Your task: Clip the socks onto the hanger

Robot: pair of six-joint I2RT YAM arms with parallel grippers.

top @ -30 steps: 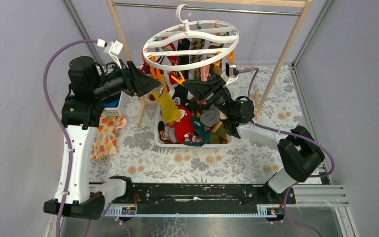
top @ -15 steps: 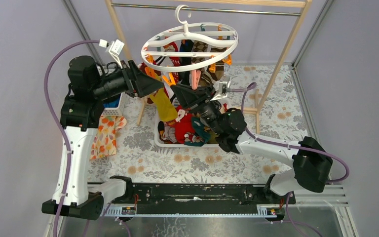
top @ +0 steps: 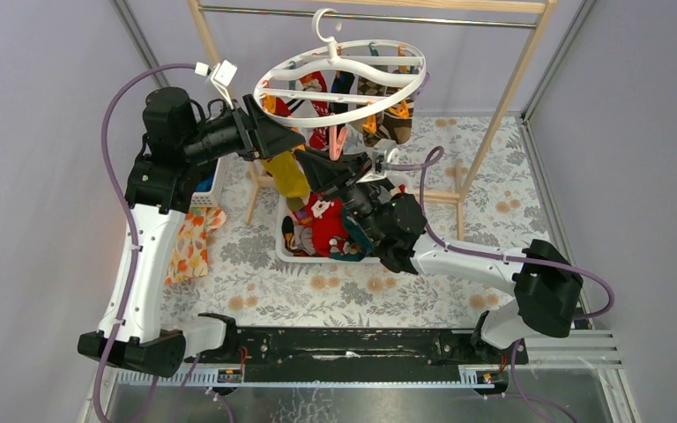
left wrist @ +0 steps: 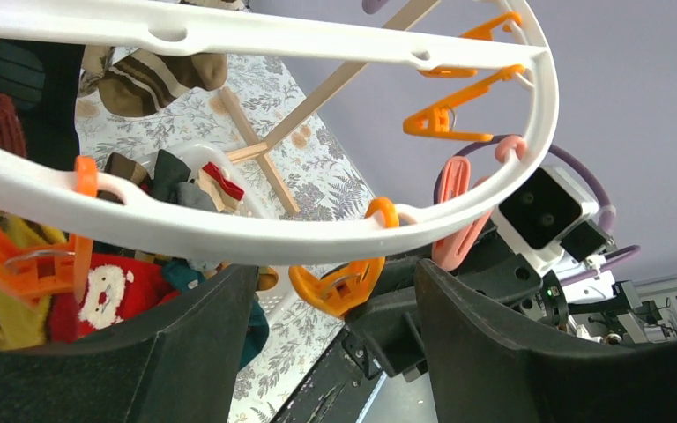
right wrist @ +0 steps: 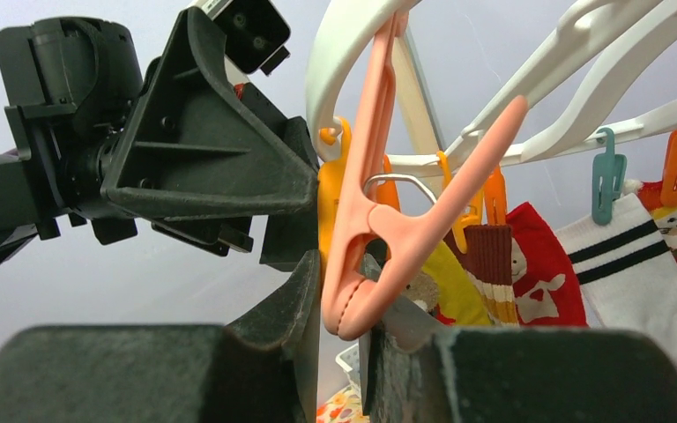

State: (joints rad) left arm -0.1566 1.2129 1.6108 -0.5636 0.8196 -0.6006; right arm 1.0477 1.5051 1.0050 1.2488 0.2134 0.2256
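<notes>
The white oval hanger [top: 345, 109] hangs from the rail by its hook, and several socks are clipped under it [top: 379, 119]. A mustard sock [top: 287, 176] hangs from an orange clip at its left edge. My left gripper [top: 293, 141] is open. In the left wrist view [left wrist: 335, 269] its fingers stand either side of a free orange clip [left wrist: 339, 286] under the ring [left wrist: 229, 233]. My right gripper [top: 307, 164] is raised under the ring's front. In the right wrist view [right wrist: 342, 264] its fingers are nearly together on an orange clip behind a pink one [right wrist: 370, 220].
A white basket [top: 284, 248] below the hanger holds loose socks [top: 335, 231], one red with a white bear face [left wrist: 110, 291]. The wooden-framed rail's metal bar [top: 379, 16] runs along the back. An orange-flowered cloth [top: 189, 242] and a small basket [top: 204, 192] lie at the left.
My right gripper has swung a little left under the ring. My left gripper has moved up and right along the ring. The hanger has turned and tilted.
</notes>
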